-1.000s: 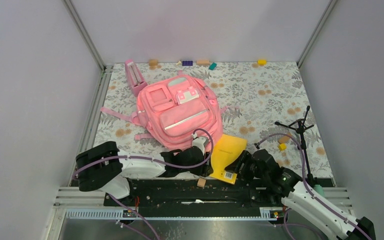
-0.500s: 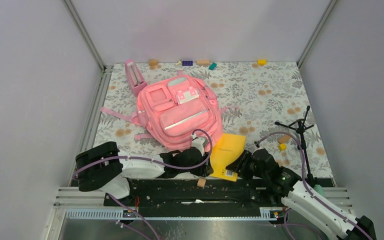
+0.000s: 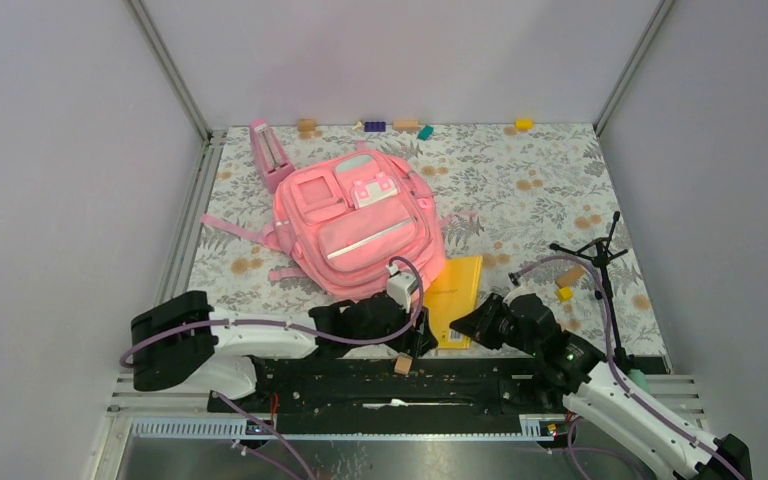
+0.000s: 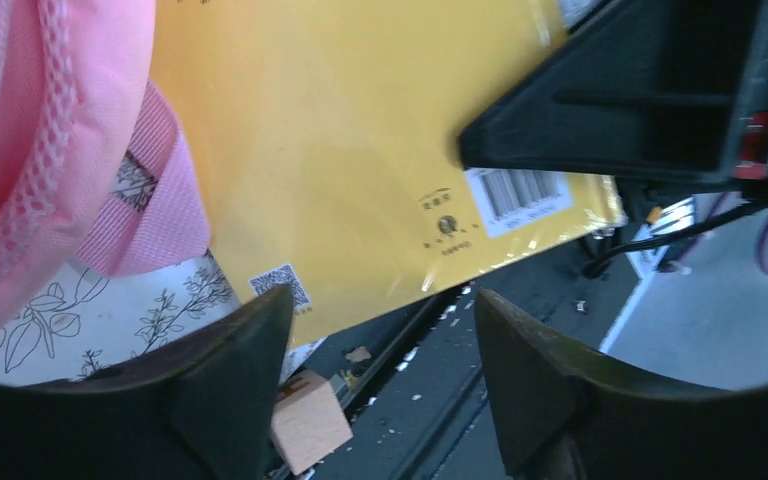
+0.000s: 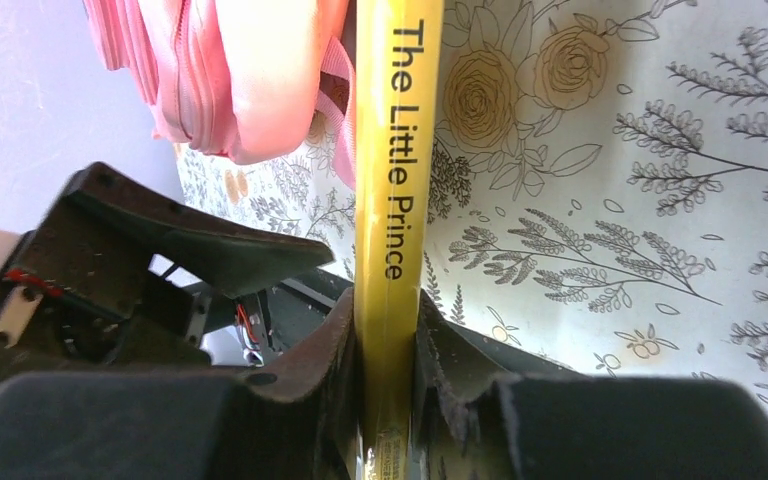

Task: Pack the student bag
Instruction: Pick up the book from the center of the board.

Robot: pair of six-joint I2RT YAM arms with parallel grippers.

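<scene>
One student bag (image 3: 355,225), one yellow book (image 3: 455,295). Bag lies front-up, long axis near-to-far, strip-pocket end toward the arms. The right gripper (image 5: 388,340) clamps the book's spine; the left gripper (image 4: 375,360) gapes, empty.

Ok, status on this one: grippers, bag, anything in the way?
Right gripper shut on yellow book. Left gripper open, empty, crowding the book's left side. Student bag lying flat, book not yet inside.
</scene>
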